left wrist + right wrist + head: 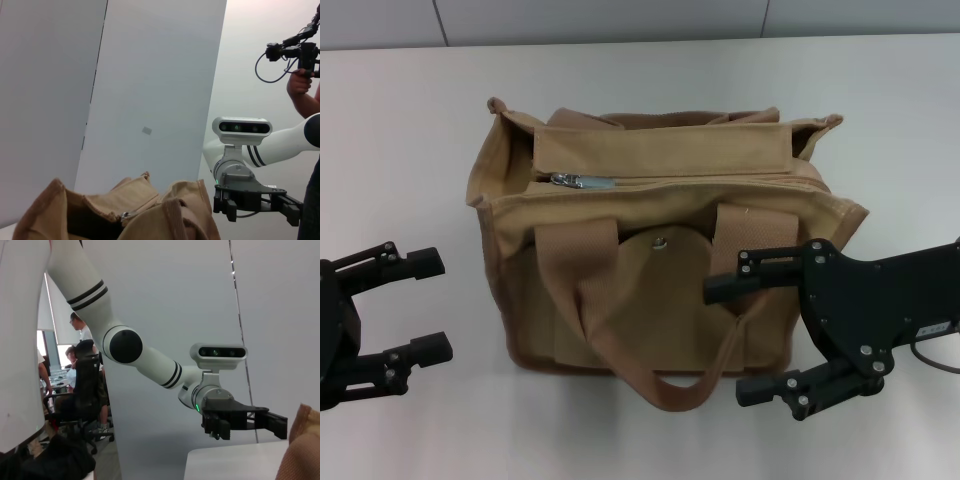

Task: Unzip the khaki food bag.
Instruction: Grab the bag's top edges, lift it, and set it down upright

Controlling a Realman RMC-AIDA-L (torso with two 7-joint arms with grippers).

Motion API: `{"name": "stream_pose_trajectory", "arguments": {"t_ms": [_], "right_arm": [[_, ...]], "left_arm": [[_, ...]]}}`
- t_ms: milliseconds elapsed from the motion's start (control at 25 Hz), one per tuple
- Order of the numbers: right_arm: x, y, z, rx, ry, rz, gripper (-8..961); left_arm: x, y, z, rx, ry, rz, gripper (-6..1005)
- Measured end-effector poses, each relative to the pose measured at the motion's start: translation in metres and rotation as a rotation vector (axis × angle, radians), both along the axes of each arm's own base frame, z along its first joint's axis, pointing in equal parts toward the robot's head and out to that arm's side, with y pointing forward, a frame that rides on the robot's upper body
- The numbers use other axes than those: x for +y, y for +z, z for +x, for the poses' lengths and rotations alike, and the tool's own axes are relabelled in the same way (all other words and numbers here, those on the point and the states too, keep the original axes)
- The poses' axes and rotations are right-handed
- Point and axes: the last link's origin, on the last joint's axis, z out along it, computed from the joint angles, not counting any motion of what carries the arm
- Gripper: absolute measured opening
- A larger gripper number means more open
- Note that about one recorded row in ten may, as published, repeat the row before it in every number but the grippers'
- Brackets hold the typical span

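Observation:
The khaki food bag [660, 250] stands in the middle of the white table [400, 130], with brown handles and a round snap flap [661, 262] on its near side. Its zipper looks shut along the top, with the silver zipper pull [566, 181] at the bag's left end. My left gripper [432, 305] is open and empty, apart from the bag, on the bag's left. My right gripper [732, 340] is open and empty, close in front of the bag's right front corner. The bag also shows in the left wrist view [135, 212] and at the edge of the right wrist view [302, 450].
The left wrist view shows my right gripper [252, 202] beyond the bag, and a person holding a camera rig [300, 55]. The right wrist view shows my left gripper [245, 421] and seated people [80, 375] off the table. A grey wall runs behind the table.

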Motion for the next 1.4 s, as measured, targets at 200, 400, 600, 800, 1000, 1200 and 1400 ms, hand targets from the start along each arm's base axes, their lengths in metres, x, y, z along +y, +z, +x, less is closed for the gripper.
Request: {"name": "stream_pose_trajectory", "arguments": {"t_ms": [200, 400, 600, 800, 1000, 1200, 1400], "right_arm": [[0.0, -0.001, -0.001, 0.001, -0.001, -0.001, 809], [-0.001, -0.001, 0.001, 0.004, -0.01, 0.002, 809], [0.001, -0.003, 0.005, 0.004, -0.052, 0.031, 809], [0.002, -0.007, 0.008, 0.001, -0.087, 0.038, 810], [0.001, -0.012, 0.01, -0.001, -0.112, 0.04, 810], [-0.002, -0.015, 0.014, 0.0, -0.13, 0.046, 810], [-0.004, -0.016, 0.017, 0.004, -0.152, 0.057, 809]], "left_arm": [[0.0, 0.0, 0.0, -0.001, 0.003, -0.003, 810], [0.0, -0.002, 0.0, -0.002, 0.008, 0.002, 808], [0.005, -0.009, -0.001, 0.005, 0.049, 0.042, 805], [0.012, -0.022, 0.0, 0.013, 0.084, 0.063, 803], [0.02, -0.042, 0.01, 0.016, 0.08, 0.069, 800], [0.026, -0.054, 0.014, 0.04, 0.094, 0.098, 763], [0.027, -0.055, 0.012, 0.044, 0.112, 0.119, 590]]}}
